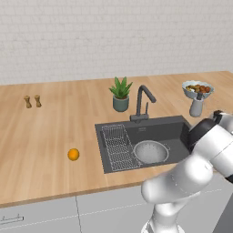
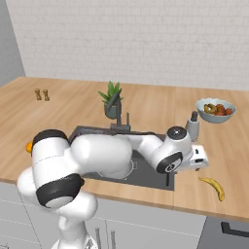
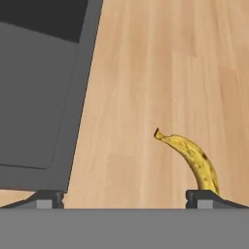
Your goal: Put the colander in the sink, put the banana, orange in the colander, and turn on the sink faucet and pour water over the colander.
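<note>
The silver-grey colander (image 1: 151, 151) sits in the dark sink (image 1: 177, 129), to the right of the wire rack (image 1: 116, 145). Behind the basin stands the faucet (image 1: 143, 102), and no water runs from it. The orange (image 1: 73, 154) lies on the wooden counter left of the sink. Right of the sink, near the counter's front edge, lies the banana (image 2: 214, 186). My gripper (image 3: 125, 199) hangs open above the counter between the sink's right rim and the banana (image 3: 192, 158). One fingertip is close to the banana's near end. Nothing is held.
A potted plant (image 1: 120, 94) stands behind the sink, left of the faucet. A white bowl of fruit (image 2: 216, 110) and a grey shaker (image 2: 193, 127) stand at the back right. Two small wooden shakers (image 1: 32, 101) are far left. My arm stretches over the sink in the right base view.
</note>
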